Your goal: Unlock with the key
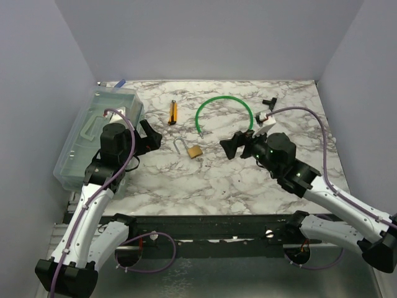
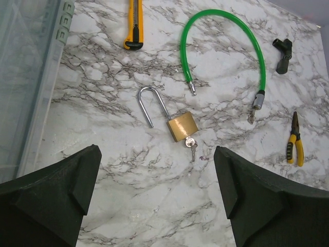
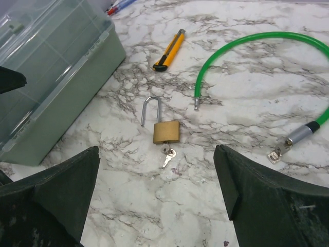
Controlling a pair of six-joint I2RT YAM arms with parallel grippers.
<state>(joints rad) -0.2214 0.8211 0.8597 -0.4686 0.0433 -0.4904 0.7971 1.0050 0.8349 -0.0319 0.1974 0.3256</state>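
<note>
Both the left hand (image 1: pixel 152 138) and the right hand (image 1: pixel 232 144) are hovering over the marble surface (image 1: pixel 248 186). We are seeing each one spread wide, with nothing between its fingers. Between them, around the middle of the surface, the brass padlock (image 2: pixel 182 126) is lying flat with one end of its shackle standing free. The key (image 2: pixel 191 146) is sticking out of the padlock's underside, toward the near edge. A green cable (image 2: pixel 183 54) and a yellow knife (image 2: pixel 134 25) are lying nearer the far edge, and a clear box (image 1: pixel 80 149) is sitting along the left edge.
</note>
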